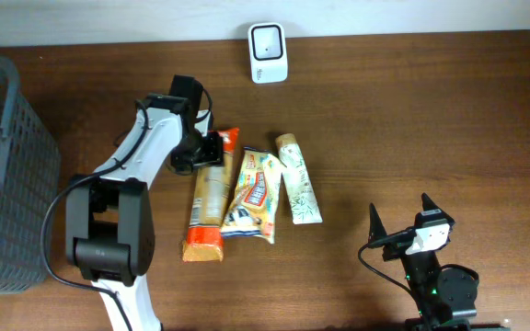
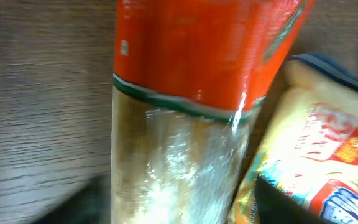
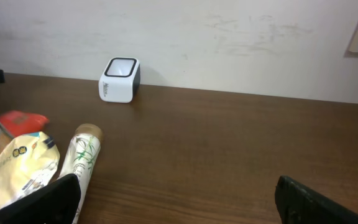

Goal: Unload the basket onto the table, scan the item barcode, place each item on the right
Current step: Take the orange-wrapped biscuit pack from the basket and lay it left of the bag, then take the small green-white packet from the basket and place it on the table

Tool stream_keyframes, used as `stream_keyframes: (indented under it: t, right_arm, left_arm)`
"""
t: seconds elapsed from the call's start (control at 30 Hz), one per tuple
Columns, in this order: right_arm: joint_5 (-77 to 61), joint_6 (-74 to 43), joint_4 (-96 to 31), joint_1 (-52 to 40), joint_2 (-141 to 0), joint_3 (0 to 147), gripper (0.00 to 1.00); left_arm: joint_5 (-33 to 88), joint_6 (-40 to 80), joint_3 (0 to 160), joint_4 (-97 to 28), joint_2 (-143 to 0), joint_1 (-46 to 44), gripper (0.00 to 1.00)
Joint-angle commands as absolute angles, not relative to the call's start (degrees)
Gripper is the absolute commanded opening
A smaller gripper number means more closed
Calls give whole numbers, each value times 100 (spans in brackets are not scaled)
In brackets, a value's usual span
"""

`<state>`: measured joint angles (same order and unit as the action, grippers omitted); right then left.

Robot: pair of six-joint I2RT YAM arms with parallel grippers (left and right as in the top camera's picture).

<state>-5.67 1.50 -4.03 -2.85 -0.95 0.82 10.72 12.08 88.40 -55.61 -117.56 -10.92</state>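
No print legible anywhere.
- Scanner (image 3: 120, 79), upper left of right wrist view: dark lettering on its side face, too small to read.
- Yellow snack bag (image 2: 319, 143), right of left wrist view: red-and-white logo, blurred.
- Orange-topped packet (image 2: 197, 50), top centre: small white mark, unreadable.
- Leaf-printed packet (image 3: 82, 155), lower left of right wrist view: print too small.

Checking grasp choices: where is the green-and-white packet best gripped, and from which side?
Take the green-and-white packet by its tan end, from above, across its narrow width: it lies flat, and the yellow bag crowds one long edge farther down.
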Motion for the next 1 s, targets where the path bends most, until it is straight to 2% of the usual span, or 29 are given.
stream_keyframes:
  t: [0.0, 0.1, 0.13, 0.2, 0.3, 0.43, 0.47, 0.53, 0.6, 0.77, 0.83, 0.93, 0.97]
  right_arm:
    - [-558, 126, -405, -259, -73, 32, 98]
    - [-558, 128, -405, -259, -73, 32, 99]
    - [-558, 128, -405, -259, -73, 32, 99]
    - [-558, 128, -405, -259, -73, 32, 99]
    - [-558, 128, -405, -259, -73, 32, 99]
    - [-558, 128, -405, -259, -73, 32, 99]
    - [-558, 126, -405, -259, -73, 32, 99]
    - [-558, 126, -405, -259, -73, 32, 99]
    - [-558, 128, -405, -259, -73, 32, 99]
    - [-558, 128, -405, -259, -73, 32, 99]
    - [-558, 128, -405, -259, -73, 32, 99]
    - [-558, 128, -405, -259, -73, 32, 99]
    - [-558, 128, -405, -259, -73, 32, 99]
  left_arm:
    - [1278, 1278, 9306, -5782, -11782, -1094, 99]
    - [1164, 1037, 10641, -6552, -11566, -899, 99]
    - [819, 941, 11655, -7096, -11343, -642, 99]
    - [628, 526, 12556, -7491, -11104, -276, 99]
    - [108, 421, 13651, -7988, -10680, 768, 99]
    - [-165, 421, 13788, -8219, -10285, 2888, 99]
    - [-272, 421, 13771, -8239, -10313, 3146, 99]
    - [-751, 421, 13515, -8178, -10381, 3811, 99]
    - [-869, 421, 13249, -8103, -10427, 4060, 100]
    - [-1253, -237, 11102, -6458, -10429, 4219, 99]
    - [-1253, -932, 9963, -5280, -10429, 4298, 88]
    - [-1251, -1210, 8873, -3990, -10429, 4486, 84]
    - [-1247, -1352, 8499, -3544, -10429, 4547, 77]
